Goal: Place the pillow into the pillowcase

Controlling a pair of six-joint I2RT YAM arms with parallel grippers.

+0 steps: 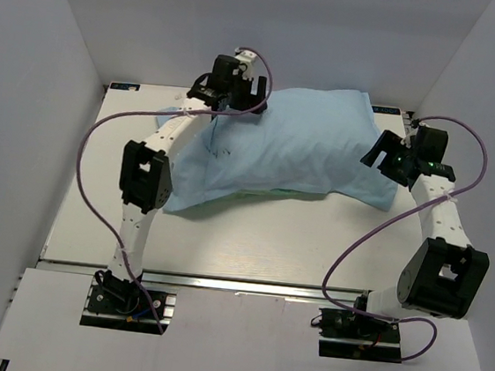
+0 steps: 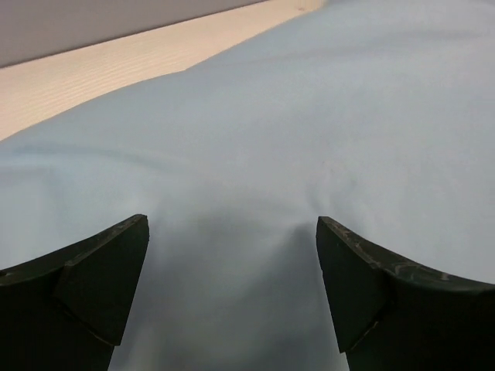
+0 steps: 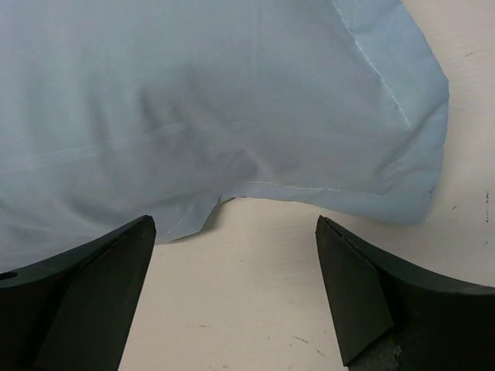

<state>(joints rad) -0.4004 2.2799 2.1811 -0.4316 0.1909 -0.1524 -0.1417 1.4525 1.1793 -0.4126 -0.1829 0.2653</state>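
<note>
Crosswise, pillowcase (image 1: 296,142) (plump, blue side up) runs left-right; left gripper (image 2: 232,232), right gripper (image 3: 236,232) both agape.

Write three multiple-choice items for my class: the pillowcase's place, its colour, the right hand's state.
1. The pillowcase lies: A on the table's far half; B by the arm bases; C off the table's edge.
2. Its upper face is: A white; B light blue; C red.
3. The right hand is: A shut on fabric; B open, holding nothing; C out of view.
Key: 1A, the top view shows it there; 2B, every view shows light blue; 3B, its jaws stand wide apart.
</note>
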